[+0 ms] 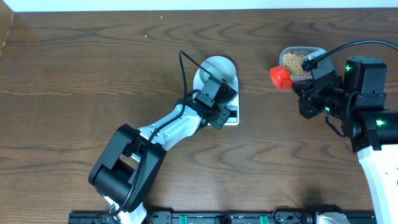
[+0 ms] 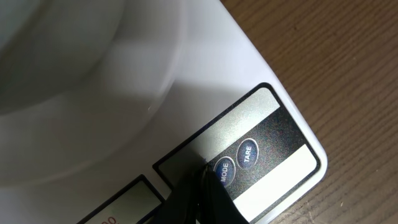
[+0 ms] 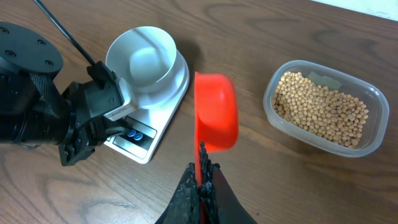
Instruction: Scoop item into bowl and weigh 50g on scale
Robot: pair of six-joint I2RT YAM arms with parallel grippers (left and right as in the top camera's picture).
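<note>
The pale bowl [image 1: 217,70] stands empty on the white scale [image 1: 231,116]; both also show in the right wrist view, the bowl [image 3: 142,56] on the scale [image 3: 146,134]. My left gripper [image 2: 205,177] is shut, its tip on the scale's control strip beside the MODE button [image 2: 223,172]. My right gripper [image 3: 202,167] is shut on the handle of a red scoop [image 3: 216,112], held above the table between the scale and the clear tub [image 3: 323,107] of tan beans [image 3: 320,110]. No beans show in the scoop.
The clear tub of beans [image 1: 297,62] stands at the back right, just behind my right gripper [image 1: 305,87]. The TARE button [image 2: 247,153] lies beside MODE. Bare wood table surrounds the scale.
</note>
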